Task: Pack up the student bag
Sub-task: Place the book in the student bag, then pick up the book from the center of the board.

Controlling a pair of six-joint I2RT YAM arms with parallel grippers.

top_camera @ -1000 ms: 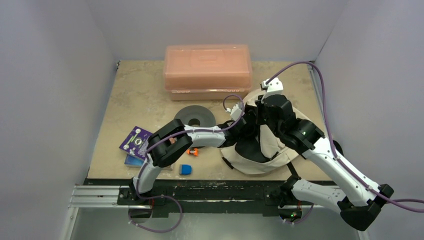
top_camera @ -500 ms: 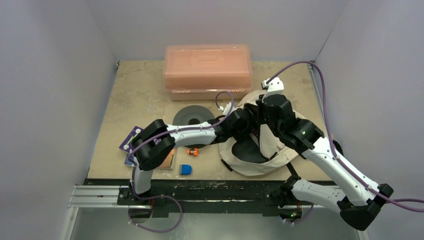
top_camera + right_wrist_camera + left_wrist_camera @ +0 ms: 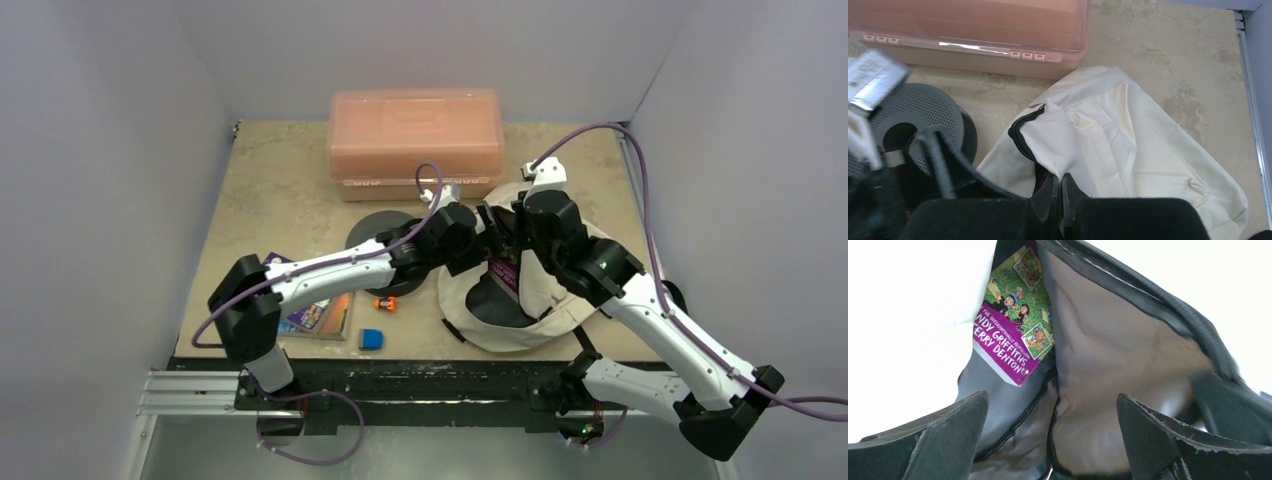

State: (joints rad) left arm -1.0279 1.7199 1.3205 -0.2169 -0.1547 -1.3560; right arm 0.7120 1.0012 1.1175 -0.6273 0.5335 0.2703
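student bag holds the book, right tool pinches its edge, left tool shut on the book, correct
The left tool is open, clear of the book, per the left wrist view. The student bag does hold it, right tool pinching its edge.

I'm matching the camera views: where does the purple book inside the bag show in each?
Top external: purple book, a sliver in the student bag mouth, centre.
Left wrist: upper left, inside the bag.
Right wrist: cannot tell it apart.
Shared landmark: the student bag's black zip edge.

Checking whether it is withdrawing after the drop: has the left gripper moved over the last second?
Yes. The left gripper has drawn back leftward and nearer the salmon-pink plastic box, away from the middle of the cream fabric backpack.
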